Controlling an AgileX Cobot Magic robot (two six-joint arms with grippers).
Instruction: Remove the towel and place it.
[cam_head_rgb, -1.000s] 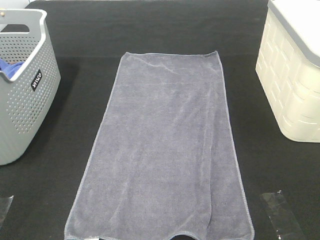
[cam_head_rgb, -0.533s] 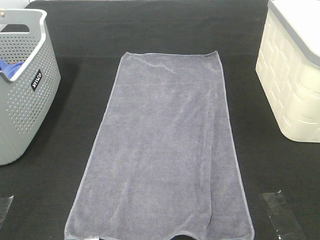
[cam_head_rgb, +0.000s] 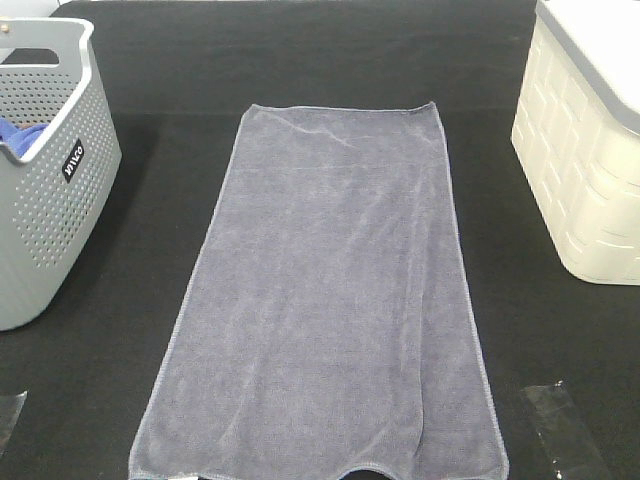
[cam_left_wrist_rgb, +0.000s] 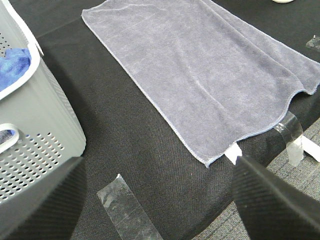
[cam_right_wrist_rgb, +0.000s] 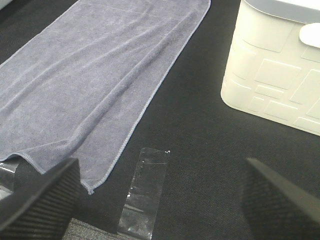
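Slate-grey, slightly purplish towel (cam_head_rgb: 325, 300) with stitched hem, spread flat and full length at mid-table on black cloth. Faint lengthwise creases are seen. Near edge is slightly wavy, at the table's front edge. Nothing touches it.

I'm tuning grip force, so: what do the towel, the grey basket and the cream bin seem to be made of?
The towel looks like soft microfibre or terry: matte, fuzzy nap, stitched hem, gentle creases. The grey basket appears to be rigid moulded plastic, with perforated walls and a smooth pale rim. The cream bin also looks like hard plastic, slightly glossy, with embossed rectangular panels.
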